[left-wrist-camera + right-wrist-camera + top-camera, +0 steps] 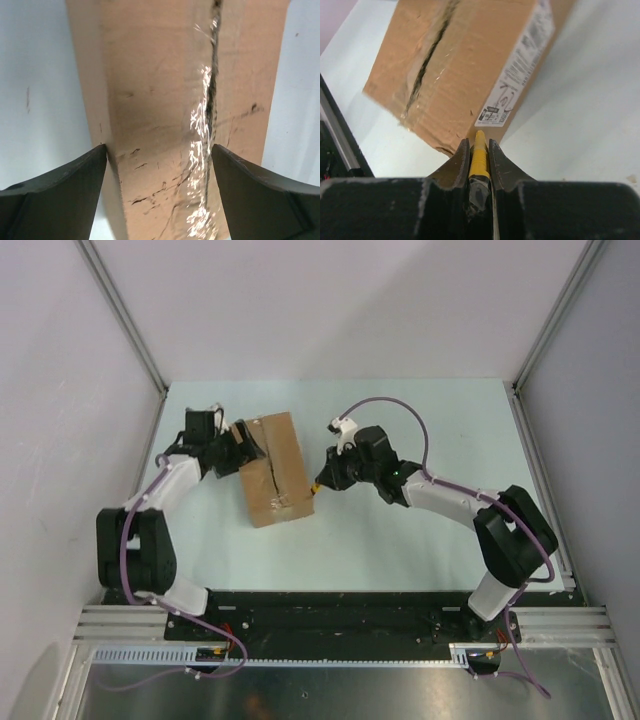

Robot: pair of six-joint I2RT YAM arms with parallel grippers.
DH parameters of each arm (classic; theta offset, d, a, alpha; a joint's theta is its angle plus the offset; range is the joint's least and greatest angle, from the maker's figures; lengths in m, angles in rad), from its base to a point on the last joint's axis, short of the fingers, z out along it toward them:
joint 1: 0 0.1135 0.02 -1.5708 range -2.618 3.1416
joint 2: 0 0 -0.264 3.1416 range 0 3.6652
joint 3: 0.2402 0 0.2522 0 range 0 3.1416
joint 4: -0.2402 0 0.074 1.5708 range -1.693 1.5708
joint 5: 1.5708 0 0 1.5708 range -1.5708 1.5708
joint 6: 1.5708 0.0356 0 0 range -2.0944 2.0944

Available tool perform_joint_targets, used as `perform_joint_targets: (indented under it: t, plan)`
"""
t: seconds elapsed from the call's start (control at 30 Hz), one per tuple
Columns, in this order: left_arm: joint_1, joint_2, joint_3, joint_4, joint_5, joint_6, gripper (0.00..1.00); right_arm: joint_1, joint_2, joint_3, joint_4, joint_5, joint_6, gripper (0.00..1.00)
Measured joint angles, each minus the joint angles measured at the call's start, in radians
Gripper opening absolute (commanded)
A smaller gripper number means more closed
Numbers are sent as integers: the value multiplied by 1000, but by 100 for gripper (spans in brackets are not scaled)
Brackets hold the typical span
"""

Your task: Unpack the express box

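Cutting looks done: express box (272, 468) seam (427, 60) gapes, flaps (485, 55) unlifted; left gripper (159, 160) spread, right gripper (479, 143) pinching yellow knife (479, 162).

Table (400, 540): pale, greenish-white, flat top, enclosed on the far and both side edges by metal rails (125, 315) and plain white walls. A black base plate (330, 605) runs along the near edge. One item lies directly on the surface: a brown cardboard box (272, 468), left of centre and skewed to the table edges. Its top flaps are down, the centre seam split open along its length. A white label (520, 70) is on its right side. The surface around it is bare.
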Motion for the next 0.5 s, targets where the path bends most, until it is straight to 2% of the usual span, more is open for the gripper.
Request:
perform_joint_targets:
  t: [0.23, 0.5]
  plan:
    - [0, 183, 92, 108, 126, 86, 88, 113, -16, -11, -23, 27, -7, 0]
    - [-3, 163, 74, 103, 91, 130, 94, 134, -46, -14, -63, 136, -18, 0]
